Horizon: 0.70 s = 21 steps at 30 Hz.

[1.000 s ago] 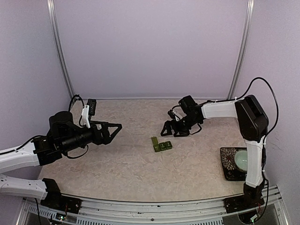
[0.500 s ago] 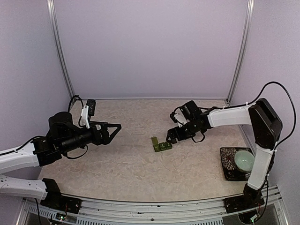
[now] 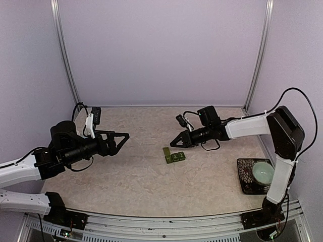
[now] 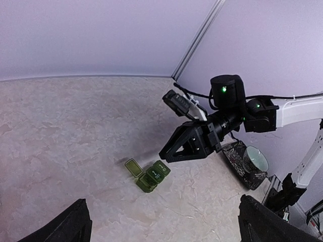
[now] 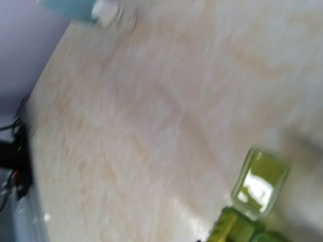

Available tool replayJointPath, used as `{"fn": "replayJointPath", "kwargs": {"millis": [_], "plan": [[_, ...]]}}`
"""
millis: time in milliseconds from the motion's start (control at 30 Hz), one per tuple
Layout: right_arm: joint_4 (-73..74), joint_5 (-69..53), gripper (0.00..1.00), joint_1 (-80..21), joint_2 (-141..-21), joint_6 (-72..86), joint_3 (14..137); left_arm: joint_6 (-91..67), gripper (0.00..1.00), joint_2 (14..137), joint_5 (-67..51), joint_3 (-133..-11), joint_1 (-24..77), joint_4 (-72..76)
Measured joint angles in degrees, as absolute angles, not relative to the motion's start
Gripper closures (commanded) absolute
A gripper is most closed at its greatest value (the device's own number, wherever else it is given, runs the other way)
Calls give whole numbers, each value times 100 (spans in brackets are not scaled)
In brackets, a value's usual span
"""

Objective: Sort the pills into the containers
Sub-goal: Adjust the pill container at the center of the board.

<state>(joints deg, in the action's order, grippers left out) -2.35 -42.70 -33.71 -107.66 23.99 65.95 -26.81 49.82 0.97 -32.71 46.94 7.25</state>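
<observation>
I see a lab robot cell: bare lilac walls [image 3: 161, 50], aluminium frame rails [image 3: 64, 55] and a marbled tabletop [image 3: 126, 176].

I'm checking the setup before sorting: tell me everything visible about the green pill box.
The pill box is a dark green plastic strip of joined square compartments, lying flat mid-table on the marbled tabletop. One end lid is flipped open and looks translucent; the others look shut. Contents unclear. Nothing grips it.
</observation>
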Motion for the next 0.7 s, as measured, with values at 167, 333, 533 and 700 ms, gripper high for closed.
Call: {"fn": "replayJointPath", "kwargs": {"millis": [167, 333, 533, 700], "plan": [[-270, -4740, 75, -3339, -11467, 2517, 6595, -2692, 1, 4982, 95, -3271, 4694, 725], [-204, -4821, 76, -3319, -11716, 2534, 6654, -2698, 1, 4982, 95, -3271, 4694, 725], [-141, -4746, 77, -3306, -11821, 2515, 6818, -2698, 1, 4982, 95, -3271, 4694, 725], [-75, -4707, 78, -3297, -11856, 2467, 6871, -2696, 1, 4982, 95, -3271, 4694, 722]]}}
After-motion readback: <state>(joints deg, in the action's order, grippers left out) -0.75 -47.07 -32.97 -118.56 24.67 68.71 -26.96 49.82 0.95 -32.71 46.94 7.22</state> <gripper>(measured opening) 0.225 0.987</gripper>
